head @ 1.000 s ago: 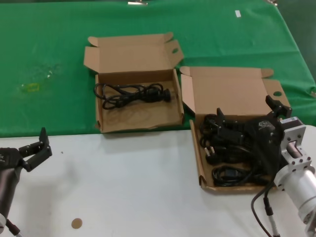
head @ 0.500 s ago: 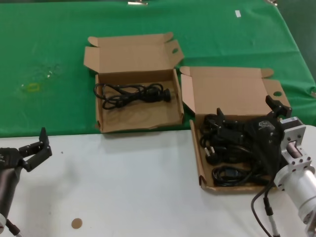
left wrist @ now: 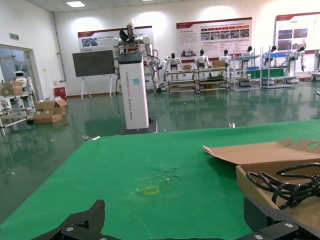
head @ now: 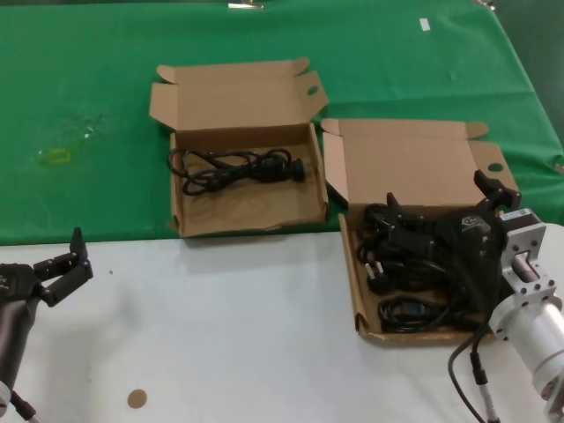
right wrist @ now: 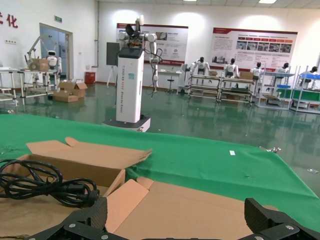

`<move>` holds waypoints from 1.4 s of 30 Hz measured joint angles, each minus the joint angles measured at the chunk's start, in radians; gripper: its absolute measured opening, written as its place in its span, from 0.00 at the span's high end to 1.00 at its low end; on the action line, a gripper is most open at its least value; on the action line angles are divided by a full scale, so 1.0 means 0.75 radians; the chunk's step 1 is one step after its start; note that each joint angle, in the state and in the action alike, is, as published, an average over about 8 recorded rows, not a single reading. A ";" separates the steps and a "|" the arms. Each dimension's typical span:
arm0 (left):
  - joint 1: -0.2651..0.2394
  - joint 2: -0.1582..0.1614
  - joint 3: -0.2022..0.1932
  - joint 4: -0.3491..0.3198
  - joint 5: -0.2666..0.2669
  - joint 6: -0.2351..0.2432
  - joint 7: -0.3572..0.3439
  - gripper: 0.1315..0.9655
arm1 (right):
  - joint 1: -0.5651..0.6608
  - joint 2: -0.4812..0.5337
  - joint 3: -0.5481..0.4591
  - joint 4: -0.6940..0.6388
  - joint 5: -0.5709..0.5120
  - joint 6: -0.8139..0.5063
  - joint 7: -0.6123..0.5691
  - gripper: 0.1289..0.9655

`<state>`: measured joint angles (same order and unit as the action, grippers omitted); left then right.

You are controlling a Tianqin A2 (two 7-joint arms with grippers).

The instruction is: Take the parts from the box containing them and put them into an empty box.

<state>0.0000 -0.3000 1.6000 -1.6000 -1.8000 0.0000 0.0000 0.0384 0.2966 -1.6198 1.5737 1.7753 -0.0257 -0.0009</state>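
The box containing the parts (head: 349, 282) sits at the right with its tall lid (head: 414, 167) raised; several black cords (head: 410, 273) lie in it. My right gripper (head: 438, 192) hovers open over those cords, with nothing between its fingers. In the right wrist view the gripper (right wrist: 177, 217) faces the lid panel (right wrist: 190, 210). The other, deeper box (head: 247, 225) stands at centre left and holds one coiled cord (head: 238, 167), which also shows in the wrist views (right wrist: 40, 182) (left wrist: 287, 187). My left gripper (head: 60, 264) waits open at the table's near left (left wrist: 175, 222).
A green cloth (head: 88, 88) covers the far half of the table and white tabletop (head: 220, 335) the near half. A yellowish mark (head: 55, 156) is on the cloth at the left. A small brown disc (head: 136, 398) lies near the front edge.
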 joint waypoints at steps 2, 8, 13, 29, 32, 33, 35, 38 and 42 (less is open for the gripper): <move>0.000 0.000 0.000 0.000 0.000 0.000 0.000 0.00 | 0.000 0.000 0.000 0.000 0.000 0.000 0.000 0.00; 0.000 0.000 0.000 0.000 0.000 0.000 0.000 0.00 | 0.000 0.000 0.000 0.000 0.000 0.000 0.000 0.00; 0.000 0.000 0.000 0.000 0.000 0.000 0.000 0.00 | 0.000 0.000 0.000 0.000 0.000 0.000 0.000 0.00; 0.000 0.000 0.000 0.000 0.000 0.000 0.000 0.00 | 0.000 0.000 0.000 0.000 0.000 0.000 0.000 0.00; 0.000 0.000 0.000 0.000 0.000 0.000 0.000 0.00 | 0.000 0.000 0.000 0.000 0.000 0.000 0.000 0.00; 0.000 0.000 0.000 0.000 0.000 0.000 0.000 0.00 | 0.000 0.000 0.000 0.000 0.000 0.000 0.000 0.00; 0.000 0.000 0.000 0.000 0.000 0.000 0.000 0.00 | 0.000 0.000 0.000 0.000 0.000 0.000 0.000 0.00; 0.000 0.000 0.000 0.000 0.000 0.000 0.000 0.00 | 0.000 0.000 0.000 0.000 0.000 0.000 0.000 0.00; 0.000 0.000 0.000 0.000 0.000 0.000 0.000 0.00 | 0.000 0.000 0.000 0.000 0.000 0.000 0.000 0.00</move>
<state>0.0000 -0.3000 1.6000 -1.6000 -1.8000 0.0000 0.0000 0.0384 0.2966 -1.6198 1.5737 1.7753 -0.0257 -0.0009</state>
